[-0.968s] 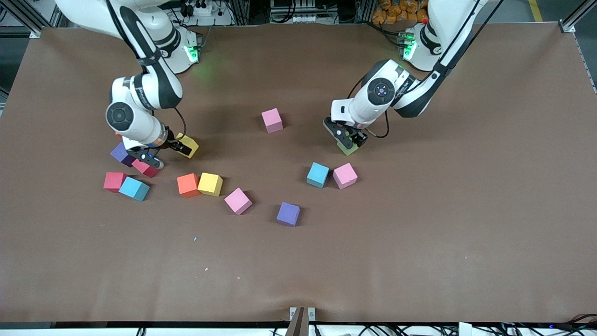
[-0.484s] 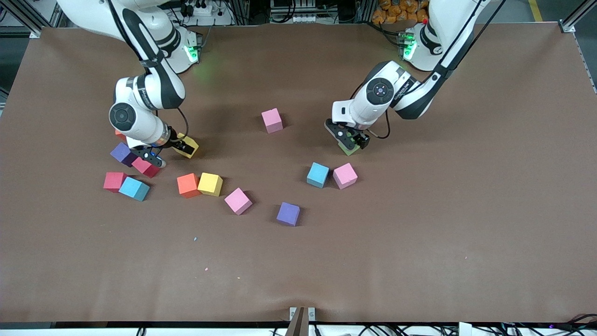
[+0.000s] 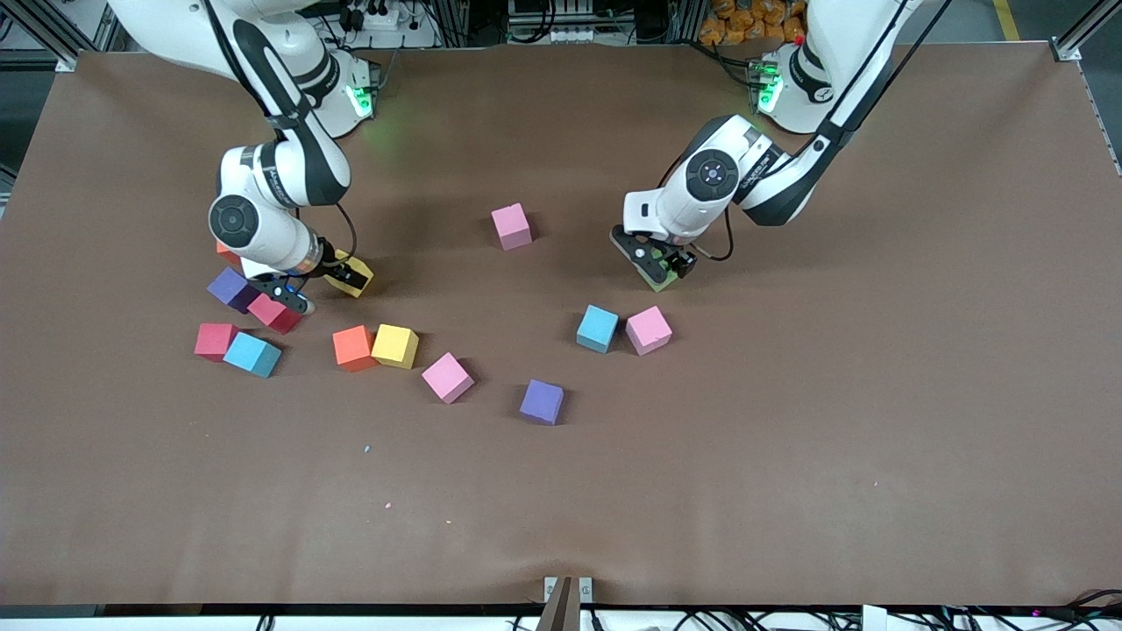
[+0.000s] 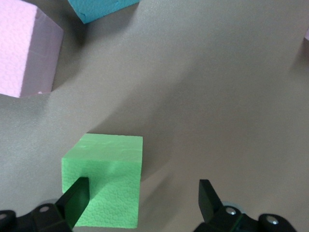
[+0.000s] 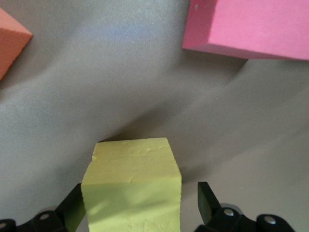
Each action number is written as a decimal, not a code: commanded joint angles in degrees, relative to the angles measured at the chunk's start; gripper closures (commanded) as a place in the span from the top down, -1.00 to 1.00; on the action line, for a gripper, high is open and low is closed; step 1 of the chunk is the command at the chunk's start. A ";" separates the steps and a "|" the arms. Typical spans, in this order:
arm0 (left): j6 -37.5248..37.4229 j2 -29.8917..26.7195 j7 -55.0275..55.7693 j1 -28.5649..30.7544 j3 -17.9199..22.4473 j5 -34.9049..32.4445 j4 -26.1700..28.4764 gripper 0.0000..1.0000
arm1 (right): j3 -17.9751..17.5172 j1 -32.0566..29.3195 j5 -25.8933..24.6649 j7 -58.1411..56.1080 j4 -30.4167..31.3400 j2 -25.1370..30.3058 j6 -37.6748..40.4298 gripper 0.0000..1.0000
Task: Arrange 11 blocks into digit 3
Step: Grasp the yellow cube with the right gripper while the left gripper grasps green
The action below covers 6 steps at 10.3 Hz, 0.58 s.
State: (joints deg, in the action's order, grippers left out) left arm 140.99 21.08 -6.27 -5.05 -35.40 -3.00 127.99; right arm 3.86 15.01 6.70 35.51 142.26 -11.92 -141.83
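Both arms edged slightly | left gripper [image 4: 140, 198] fingers spread, green block [image 4: 104, 186] against one; centre before pinching | right gripper [image 5: 140, 203] fingers spread astride yellow block [image 5: 131, 186]; square up.

Green block [image 3: 658, 279] mostly hidden under left hand [image 3: 656, 263] in front view — only an edge shows. Yellow block [image 3: 352, 273] half covered by right hand [image 3: 302, 282]. Orange block [image 3: 226, 255] barely peeks past the right arm. Wrist views crop neighbouring blocks.
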 commanded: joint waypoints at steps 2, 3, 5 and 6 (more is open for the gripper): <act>-3.71 -0.43 1.61 0.39 -0.11 -4.36 -2.30 1.00 | 0.01 1.07 1.47 0.27 0.56 0.06 -0.99 -0.83; -3.80 -0.34 1.61 0.57 -0.11 -4.64 -2.65 1.00 | 0.01 1.16 1.47 -0.26 0.39 0.14 -0.99 -0.90; -3.80 0.01 1.70 0.31 -0.11 -4.65 -3.01 1.00 | -0.25 2.12 1.47 -2.36 0.12 1.19 -0.90 -0.90; -3.80 1.06 1.70 -0.30 0.06 -5.34 -3.10 1.00 | -0.34 2.73 1.47 -4.63 0.12 1.81 -0.81 -0.90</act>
State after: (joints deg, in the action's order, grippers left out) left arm 138.14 21.15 -6.00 -4.85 -35.29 -6.06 125.63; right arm 3.53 16.46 6.74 33.81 141.97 -11.93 -142.67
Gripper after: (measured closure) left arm 0.000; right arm 0.379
